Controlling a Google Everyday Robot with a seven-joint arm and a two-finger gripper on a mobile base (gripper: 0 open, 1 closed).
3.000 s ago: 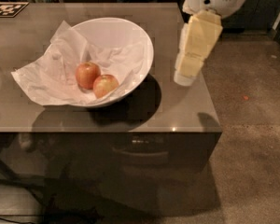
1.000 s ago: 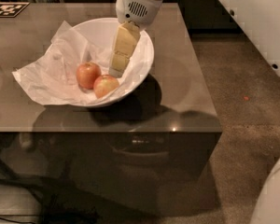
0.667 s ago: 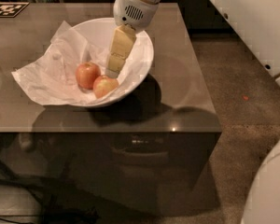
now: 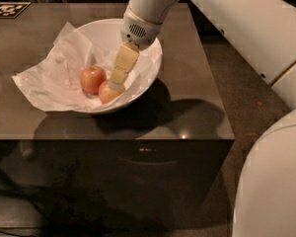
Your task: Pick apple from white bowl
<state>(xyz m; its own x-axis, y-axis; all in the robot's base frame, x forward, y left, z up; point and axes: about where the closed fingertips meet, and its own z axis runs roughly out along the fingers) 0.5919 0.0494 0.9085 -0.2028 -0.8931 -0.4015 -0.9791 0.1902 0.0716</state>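
Treat this as the final approach of the grasp: go down slowly onto the apple (image 4: pixel 106 95), the orange-red one with paler patches, lying low in the white bowl (image 4: pixel 150 75) on crumpled paper (image 4: pixel 44 83), just beside or touching a more evenly red apple (image 4: pixel 92 79) toward the picture's left. Centre on the chosen fruit and not on the seam between the two, so as not to nudge the neighbour or pinch both. Straddle the widest part before closing; expect a slip from a shallow or off-centre pinch on such round, smooth skin. Mind the paper lining, likely to bunch up and get caught in the grip, and the sloping bowl wall close by toward the picture's right. Close gently, then lift straight up, clear of the rim, leaving the bowl undisturbed on the table (image 4: pixel 197 98). As for the end effector (image 4: pixel 115 83): reaching down into the bowl from above its far rim, slanted, tip at the top of the apple, seemingly touching it or just above. Cannot tell how far open from this angle, nor whether gripping anything; judge the apple as resting in the bowl, not lifted
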